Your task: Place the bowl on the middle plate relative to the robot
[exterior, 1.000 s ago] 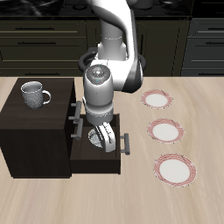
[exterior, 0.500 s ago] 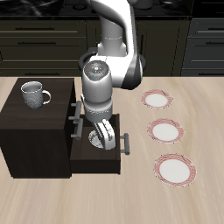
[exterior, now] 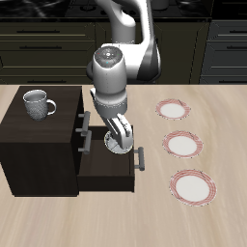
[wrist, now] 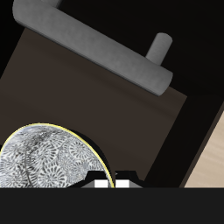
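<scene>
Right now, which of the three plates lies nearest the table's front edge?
The plate lowest in the exterior view; the middle plate and the third plate lie farther back.

The light wooden table (exterior: 222, 135) carried a dark wooden cabinet (exterior: 39, 145) with its drawer pulled open toward the plates' side. Apart from the cabinet, three red-rimmed plates lay flat in a row from far to near: the far plate (exterior: 174, 110), the middle plate (exterior: 182, 145), and the near plate (exterior: 192, 185).
</scene>
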Controlling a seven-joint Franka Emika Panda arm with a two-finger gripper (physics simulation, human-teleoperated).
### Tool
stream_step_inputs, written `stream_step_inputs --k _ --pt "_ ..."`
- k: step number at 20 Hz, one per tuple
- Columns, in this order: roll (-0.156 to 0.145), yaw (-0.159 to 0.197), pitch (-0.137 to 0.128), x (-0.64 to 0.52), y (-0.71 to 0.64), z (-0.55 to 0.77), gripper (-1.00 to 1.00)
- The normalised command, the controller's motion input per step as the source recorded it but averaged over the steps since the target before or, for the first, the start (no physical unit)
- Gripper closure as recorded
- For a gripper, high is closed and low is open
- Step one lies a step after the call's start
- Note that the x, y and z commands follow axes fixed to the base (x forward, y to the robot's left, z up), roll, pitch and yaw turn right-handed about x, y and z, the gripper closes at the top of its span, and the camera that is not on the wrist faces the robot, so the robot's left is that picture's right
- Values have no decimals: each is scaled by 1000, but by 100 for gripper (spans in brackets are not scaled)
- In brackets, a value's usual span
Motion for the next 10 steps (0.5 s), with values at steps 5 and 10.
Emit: stream_step_inputs --k 5,10 --pt "35 99 -60 -273 133 523 100" --pt "52 182 -23 -263 230 439 100"
